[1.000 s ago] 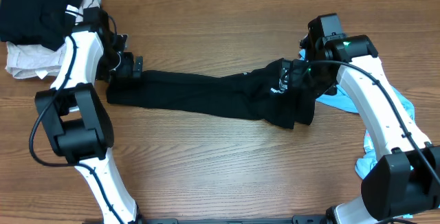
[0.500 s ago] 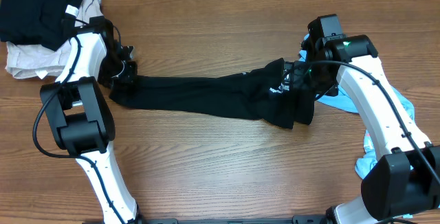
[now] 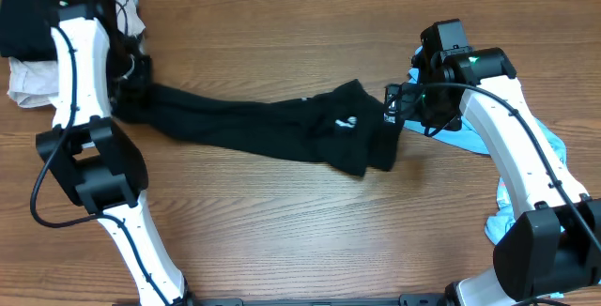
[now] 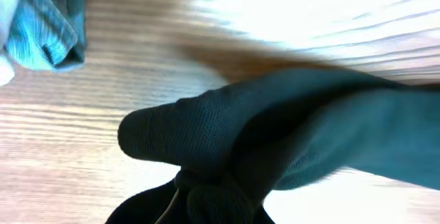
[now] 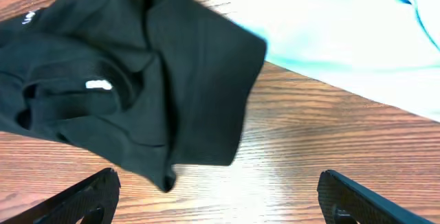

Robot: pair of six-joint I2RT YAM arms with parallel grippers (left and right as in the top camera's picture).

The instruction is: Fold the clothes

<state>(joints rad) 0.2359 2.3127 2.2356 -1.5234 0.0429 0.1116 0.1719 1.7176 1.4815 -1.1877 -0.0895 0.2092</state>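
on the table (image 3: 282,240) we are laying out the garment (image 3: 254,123), no fold made, right gripper (image 5: 218,186) spread, left gripper (image 3: 131,83) closed on the garment.

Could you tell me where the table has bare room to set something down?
The wooden table is bare along the near side, below the long black garment, and along the far edge above it. Crowded: the far-left stack of black and white clothes and the light blue cloth at right.
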